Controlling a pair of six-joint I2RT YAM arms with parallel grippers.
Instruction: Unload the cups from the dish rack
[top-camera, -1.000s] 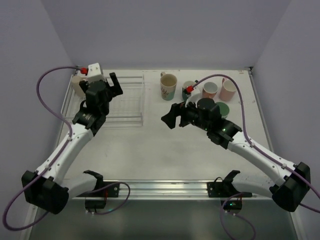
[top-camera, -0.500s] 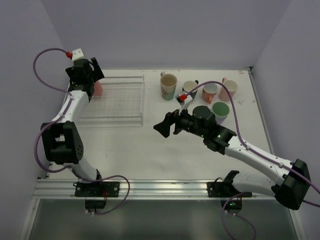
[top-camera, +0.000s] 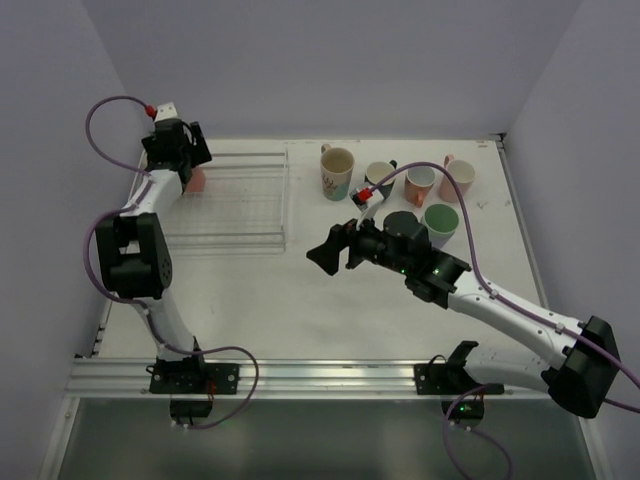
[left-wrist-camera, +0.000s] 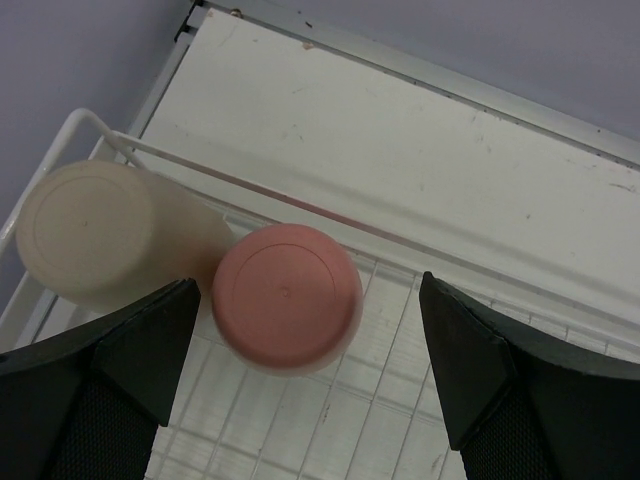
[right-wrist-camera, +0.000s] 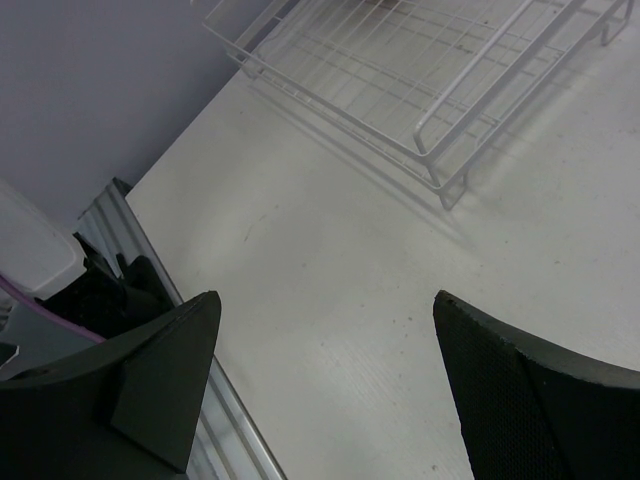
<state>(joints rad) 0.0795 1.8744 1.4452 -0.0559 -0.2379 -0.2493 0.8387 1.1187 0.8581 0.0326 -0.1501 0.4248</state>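
Your left gripper (top-camera: 186, 150) is at the upper left of the top view, over the far left corner of the rack (top-camera: 240, 200). In the left wrist view the left gripper (left-wrist-camera: 308, 290) has its jaws wide open, one finger on each side of the frame. A salmon cup (left-wrist-camera: 287, 308) sits between them, bottom-up on the rack (left-wrist-camera: 330, 400) wires, and neither finger touches it. A beige cup (left-wrist-camera: 95, 232) is just to its left, also bottom-up, tucked in the rack corner. The two seem to touch, but you can't tell for sure. In the top view only a bit of the salmon cup (top-camera: 196, 178) shows beside the gripper, and the beige one is hidden.

Your right gripper (top-camera: 325, 248) is mid-frame, pointing left toward the rack, well apart from it. In the right wrist view the right gripper (right-wrist-camera: 328, 300) also has open jaws with nothing in them, and under them is only bare surface (right-wrist-camera: 340, 250). The near rack (right-wrist-camera: 420, 70) rail is at the top of that frame.

Unloaded cups stand on the surface (top-camera: 300, 300) at the upper right of the top view. There is a floral cup (top-camera: 337, 172), a small pale cup (top-camera: 380, 175), a salmon mug (top-camera: 420, 183) and a pink mug (top-camera: 458, 178) in a row. A mint cup (top-camera: 441, 220) stands just in front of them by the right arm. All are upright, mouths up.
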